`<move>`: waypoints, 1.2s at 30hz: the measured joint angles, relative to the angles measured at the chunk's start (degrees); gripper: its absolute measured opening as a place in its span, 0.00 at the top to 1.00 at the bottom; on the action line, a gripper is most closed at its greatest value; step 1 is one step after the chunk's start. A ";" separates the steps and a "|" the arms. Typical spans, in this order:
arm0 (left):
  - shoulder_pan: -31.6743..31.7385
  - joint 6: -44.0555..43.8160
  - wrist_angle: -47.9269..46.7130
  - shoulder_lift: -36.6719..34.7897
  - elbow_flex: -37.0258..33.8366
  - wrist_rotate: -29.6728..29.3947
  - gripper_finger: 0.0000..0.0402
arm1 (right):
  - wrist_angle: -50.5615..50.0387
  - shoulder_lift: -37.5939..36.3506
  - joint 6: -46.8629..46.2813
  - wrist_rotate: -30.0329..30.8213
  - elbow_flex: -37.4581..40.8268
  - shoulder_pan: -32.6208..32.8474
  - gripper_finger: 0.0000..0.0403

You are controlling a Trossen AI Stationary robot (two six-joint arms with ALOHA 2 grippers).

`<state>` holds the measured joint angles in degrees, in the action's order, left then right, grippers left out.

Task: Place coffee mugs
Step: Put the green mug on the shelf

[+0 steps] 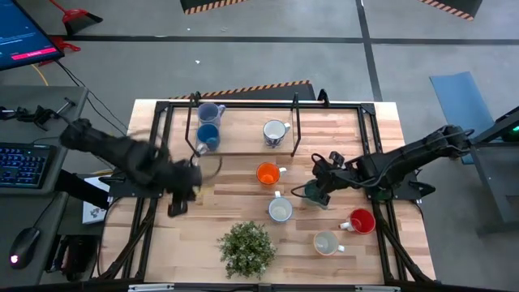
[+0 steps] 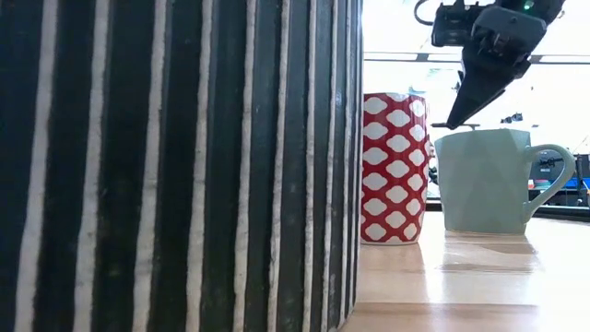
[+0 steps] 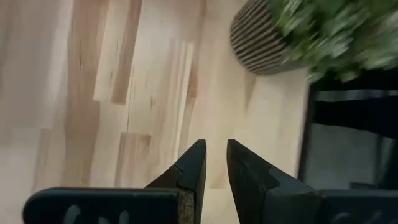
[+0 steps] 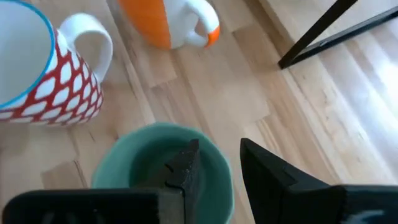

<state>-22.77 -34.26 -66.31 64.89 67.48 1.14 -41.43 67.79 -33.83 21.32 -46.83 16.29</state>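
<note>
A green mug [image 1: 311, 195] stands upright on its base on the table; it also shows in the low view [image 2: 484, 180] and the right wrist view [image 4: 155, 168]. My right gripper [image 1: 321, 191] is open just above its rim, one finger over the hollow, the other outside the wall [image 4: 214, 168]. A red-and-white patterned mug [image 4: 43, 68] and an orange mug [image 4: 168, 22] stand close by. My left gripper [image 1: 183, 197] hangs empty over bare wood at the table's left, its fingers a narrow gap apart [image 3: 214, 168]. Blue [image 1: 208, 136], grey-blue [image 1: 211, 112], white [image 1: 276, 131], red [image 1: 361, 221] and cream [image 1: 326, 242] mugs stand apart.
A leafy plant in a striped pot [image 1: 247, 247] stands at the near edge and fills the left of the low view [image 2: 175, 166]. A black metal frame [image 1: 296, 122] stands over the table's far half; one leg shows in the right wrist view [image 4: 323, 31].
</note>
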 joint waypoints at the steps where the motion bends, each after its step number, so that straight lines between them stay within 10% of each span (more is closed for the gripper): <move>1: -2.57 -2.63 1.22 -0.48 -2.61 -1.66 0.86 | 0.02 0.00 0.61 -0.91 0.00 -0.34 0.76; 13: -16.09 -16.66 1.77 0.71 -11.55 -16.22 0.86 | -5.71 -0.02 -1.00 -6.82 0.00 -3.40 0.76; 36: -16.67 -16.70 2.11 7.64 -11.56 -17.39 0.86 | -4.33 10.34 -3.54 -8.35 0.07 -4.04 0.76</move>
<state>-39.44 -50.96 -64.20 72.53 55.92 -16.25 -45.76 78.12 -37.37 12.97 -46.76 12.25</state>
